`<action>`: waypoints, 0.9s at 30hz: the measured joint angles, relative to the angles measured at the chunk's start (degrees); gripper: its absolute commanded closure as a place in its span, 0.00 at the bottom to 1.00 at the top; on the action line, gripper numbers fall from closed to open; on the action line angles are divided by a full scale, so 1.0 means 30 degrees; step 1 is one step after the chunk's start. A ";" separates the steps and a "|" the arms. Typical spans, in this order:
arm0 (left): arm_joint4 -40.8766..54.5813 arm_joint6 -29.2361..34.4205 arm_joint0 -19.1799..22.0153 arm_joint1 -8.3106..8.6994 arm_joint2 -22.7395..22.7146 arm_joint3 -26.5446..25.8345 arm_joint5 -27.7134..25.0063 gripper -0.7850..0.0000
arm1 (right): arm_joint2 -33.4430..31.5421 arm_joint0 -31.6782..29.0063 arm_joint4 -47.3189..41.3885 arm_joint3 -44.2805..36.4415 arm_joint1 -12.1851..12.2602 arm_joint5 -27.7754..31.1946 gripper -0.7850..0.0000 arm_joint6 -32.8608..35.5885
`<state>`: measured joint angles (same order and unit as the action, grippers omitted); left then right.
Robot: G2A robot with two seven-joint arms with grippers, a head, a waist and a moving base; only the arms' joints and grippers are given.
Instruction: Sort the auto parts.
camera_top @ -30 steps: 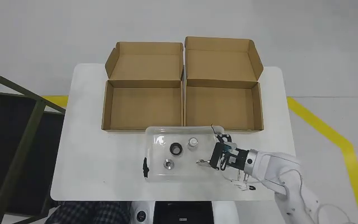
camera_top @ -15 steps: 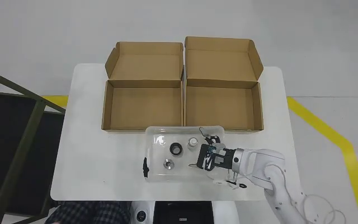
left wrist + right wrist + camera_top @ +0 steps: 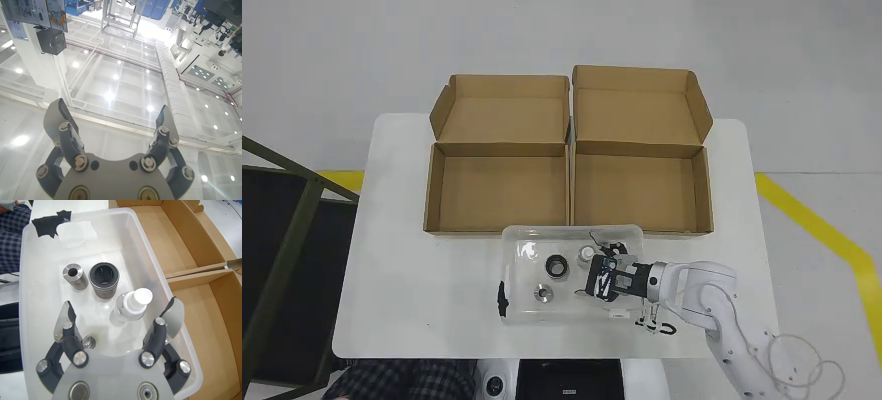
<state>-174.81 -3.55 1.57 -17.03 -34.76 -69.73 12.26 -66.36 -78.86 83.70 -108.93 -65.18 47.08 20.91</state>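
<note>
Your right gripper hangs over the translucent plastic bin, fingers spread wide and holding nothing, with the small clear white-capped bottle just ahead between them. Beyond it stand a black-lined steel bearing cylinder and a bored steel sleeve (side by side). Your left gripper faces the ceiling, fingers apart.

We take this for a robotics lab hall, white table on grey floor with yellow floor tape, above us a high gridded ceiling with spotlights, wall screens, an aluminium frame
</note>
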 measured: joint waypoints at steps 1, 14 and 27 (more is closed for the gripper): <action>0.0000 0.0000 0.0000 0.0000 0.0000 0.0000 0.0000 0.00 | 0.0064 0.0060 -0.0021 0.0072 0.0004 -0.0015 0.17 0.0029; 0.0000 0.0000 0.0000 0.0000 0.0000 0.0000 0.0000 0.00 | 0.0461 0.0640 0.0145 0.0500 0.0077 -0.0324 0.68 -0.0028; 0.0000 0.0000 0.0000 0.0000 0.0000 0.0000 0.0000 0.00 | -0.0325 -0.0049 -0.0264 -0.0853 0.0402 0.0295 1.00 -0.0482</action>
<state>-174.81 -3.55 1.57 -17.03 -34.76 -69.73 12.26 -67.33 -79.01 82.91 -111.49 -63.98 47.97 19.47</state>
